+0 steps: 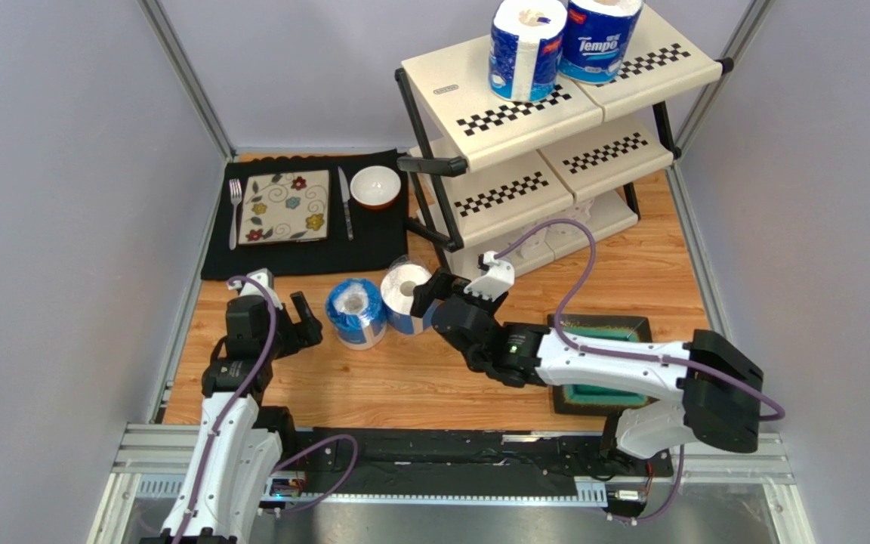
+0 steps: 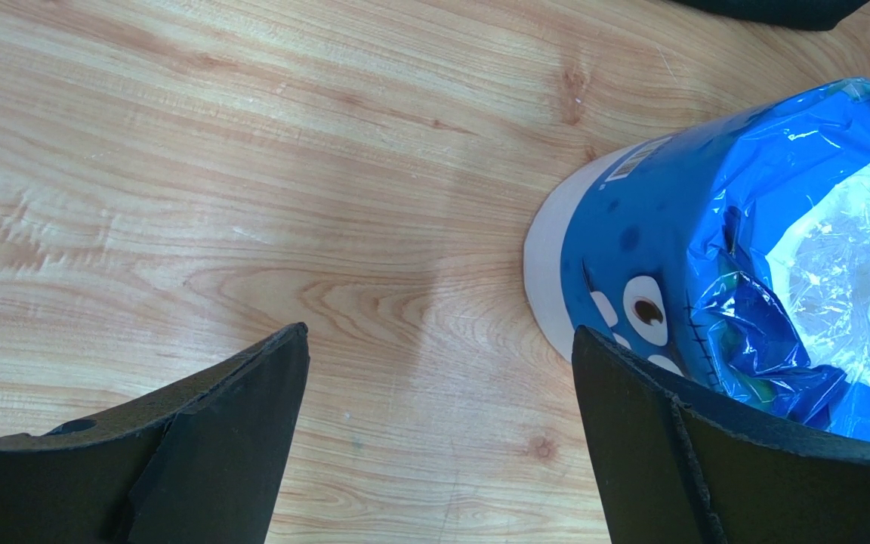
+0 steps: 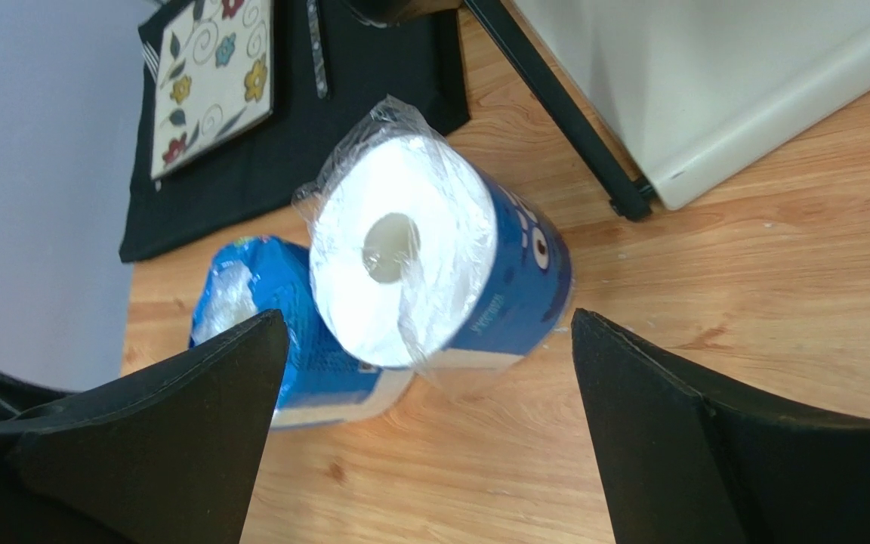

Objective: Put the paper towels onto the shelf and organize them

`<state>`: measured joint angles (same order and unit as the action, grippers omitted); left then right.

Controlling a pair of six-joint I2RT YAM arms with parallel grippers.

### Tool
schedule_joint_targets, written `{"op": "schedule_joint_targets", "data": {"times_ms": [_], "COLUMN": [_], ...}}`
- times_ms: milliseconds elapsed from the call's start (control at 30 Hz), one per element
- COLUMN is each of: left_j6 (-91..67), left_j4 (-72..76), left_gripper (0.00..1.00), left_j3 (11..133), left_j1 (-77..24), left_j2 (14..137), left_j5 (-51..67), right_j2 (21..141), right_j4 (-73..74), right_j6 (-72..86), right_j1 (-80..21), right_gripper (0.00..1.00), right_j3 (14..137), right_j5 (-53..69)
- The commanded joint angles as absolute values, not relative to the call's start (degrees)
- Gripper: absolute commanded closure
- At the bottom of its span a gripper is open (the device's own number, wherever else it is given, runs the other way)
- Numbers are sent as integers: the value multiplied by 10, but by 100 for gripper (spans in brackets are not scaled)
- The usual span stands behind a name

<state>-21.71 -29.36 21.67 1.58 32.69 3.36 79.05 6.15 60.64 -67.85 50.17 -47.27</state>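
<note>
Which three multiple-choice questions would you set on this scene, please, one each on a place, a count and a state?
1. Where are the two paper towels that are off the shelf?
A. on the wooden table
B. on its middle tier
C. on its bottom tier

2. How many rolls stand on the shelf's top tier?
A. one
B. two
C. four

3. How is the right gripper?
A. shut on a roll
B. shut, empty
C. open, empty

Answers:
1 A: both rolls sit on the wood in front of the shelf.
2 B: two blue-wrapped rolls stand side by side there.
3 C: its fingers stand wide apart, and the roll ahead of them is not gripped.
</note>
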Motion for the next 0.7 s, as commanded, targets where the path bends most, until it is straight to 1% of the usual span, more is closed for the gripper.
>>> {"op": "schedule_joint_targets", "data": {"times_ms": [0,133,267,400,533,667], "left_j6": [-209,-210,-209,-209,-209,-209], "left_j4": [-280,-280,-279,-280,-279,-280], "left_gripper": [5,5,5,5,5,5], "left_j3": [215,216,216,216,215,215], "left_j1": [15,15,15,16,16,16], "left_j2": [325,325,323,324,323,324], "left_j5": [30,31,33,32,33,33], "right_j2": [842,890,927,964,978,996], "right_j4": [39,120,151,227,238,263], "right_j6": [695,771,800,852,874,894], "right_j1": [-682,-683,-682,-683,-683,-683], "right_gripper": [1,1,0,0,1,4], "right_j3": [561,598,629,667,675,686], "right_j5": [-554,-591,-599,-614,-617,-620]}}
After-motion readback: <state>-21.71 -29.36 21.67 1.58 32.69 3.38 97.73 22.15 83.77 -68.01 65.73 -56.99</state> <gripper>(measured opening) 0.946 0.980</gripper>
